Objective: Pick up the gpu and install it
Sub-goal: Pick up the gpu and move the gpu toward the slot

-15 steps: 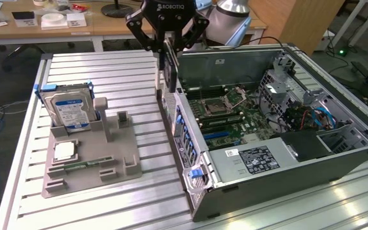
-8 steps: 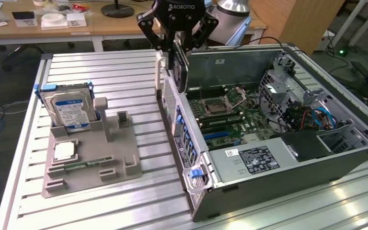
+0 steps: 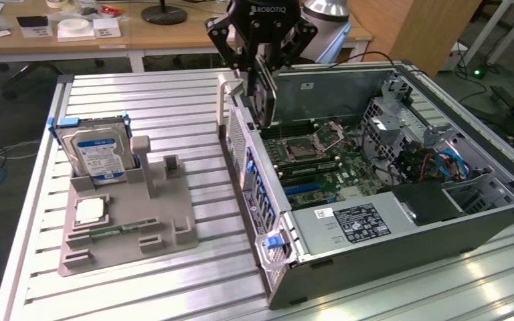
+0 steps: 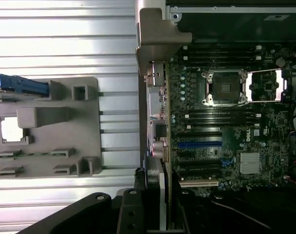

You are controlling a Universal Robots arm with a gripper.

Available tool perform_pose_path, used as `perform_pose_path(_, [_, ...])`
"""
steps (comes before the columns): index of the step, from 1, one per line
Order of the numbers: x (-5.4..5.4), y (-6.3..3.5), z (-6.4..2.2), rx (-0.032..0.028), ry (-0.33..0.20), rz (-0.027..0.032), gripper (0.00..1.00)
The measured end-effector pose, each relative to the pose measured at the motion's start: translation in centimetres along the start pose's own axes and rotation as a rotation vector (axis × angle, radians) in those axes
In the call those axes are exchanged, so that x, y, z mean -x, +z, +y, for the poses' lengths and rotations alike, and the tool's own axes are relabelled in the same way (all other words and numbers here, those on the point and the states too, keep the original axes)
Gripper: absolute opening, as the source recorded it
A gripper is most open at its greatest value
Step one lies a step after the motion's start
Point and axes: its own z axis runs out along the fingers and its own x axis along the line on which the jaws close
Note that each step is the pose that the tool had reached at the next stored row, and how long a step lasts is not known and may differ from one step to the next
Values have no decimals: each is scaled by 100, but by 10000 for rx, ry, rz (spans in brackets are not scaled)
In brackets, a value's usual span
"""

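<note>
**Bearing surface:** silvery aluminium table [image 3: 150, 93] built of long parallel slotted profiles, bare metal, reflecting light at the near end.

**Directly on it, two items:**

1. Grey moulded plastic fixture tray [image 3: 163, 207], lying flat, with upright posts and recessed pockets. It sits toward the exterior view's left.
2. Dark grey metal desktop computer case [image 3: 400, 247], laid on its side with the side panel off and the interior facing up. It sits toward the exterior view's right.

Tray and case stand apart, with a strip of bare slotted surface between them. Both sit square to the slots.
</note>
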Motion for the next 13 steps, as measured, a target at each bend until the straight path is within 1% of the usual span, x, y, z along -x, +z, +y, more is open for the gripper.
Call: perform_pose_path(13, [273,5,11,13,0,0,28])
